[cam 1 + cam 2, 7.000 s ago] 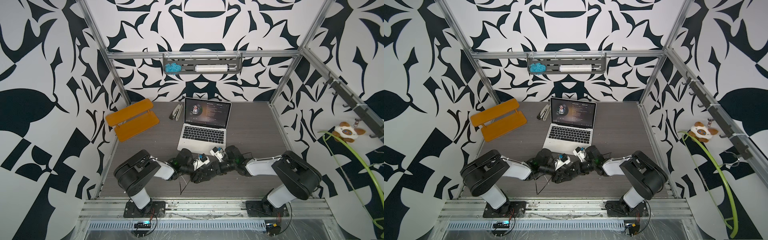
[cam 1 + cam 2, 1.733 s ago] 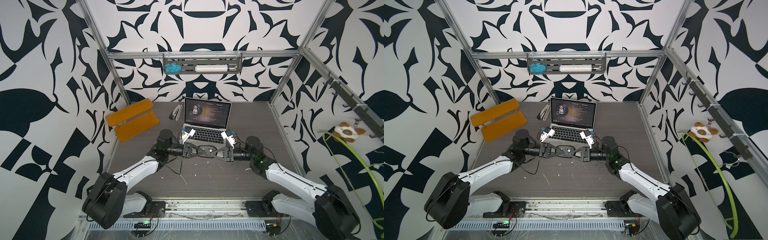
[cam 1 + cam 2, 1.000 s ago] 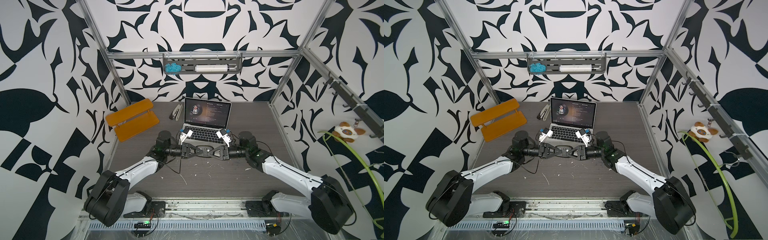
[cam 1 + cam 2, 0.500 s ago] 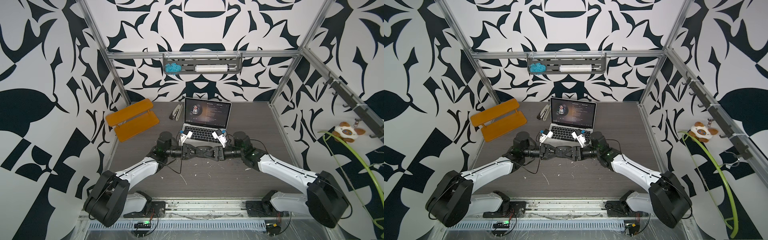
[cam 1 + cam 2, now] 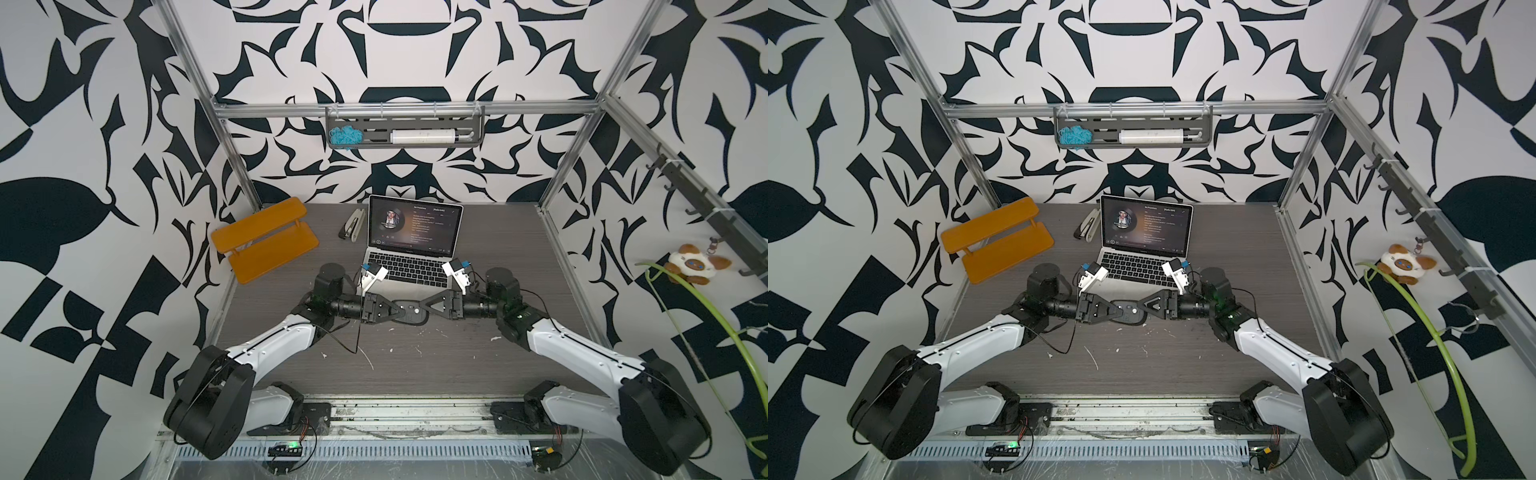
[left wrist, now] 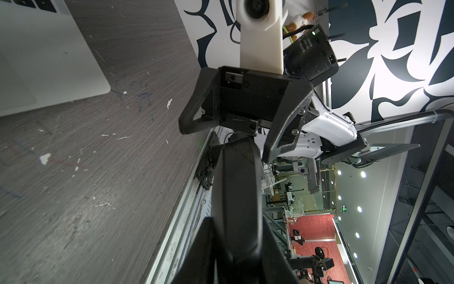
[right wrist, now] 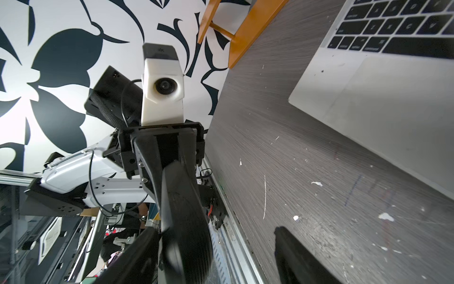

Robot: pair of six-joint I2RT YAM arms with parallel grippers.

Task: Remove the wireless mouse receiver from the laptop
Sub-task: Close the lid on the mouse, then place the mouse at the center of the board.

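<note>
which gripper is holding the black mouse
The left gripper: its jaws pinch the black mouse, while the right gripper has its jaws spread apart.

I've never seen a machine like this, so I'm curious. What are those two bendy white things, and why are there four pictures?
Those are two robot arms, fixed at the near edge of a grey table. Two pictures come from two cameras high above, looking down. The other two come from small cameras on the arms' wrists, so they look close and tilted. On the table are an open silver laptop, an orange rack and what looks like a stapler. The left arm's two fingers pinch a black computer mouse in front of the laptop; the right arm's two fingers are spread open around its other end. The tiny receiver plug is too small to find here.
</note>
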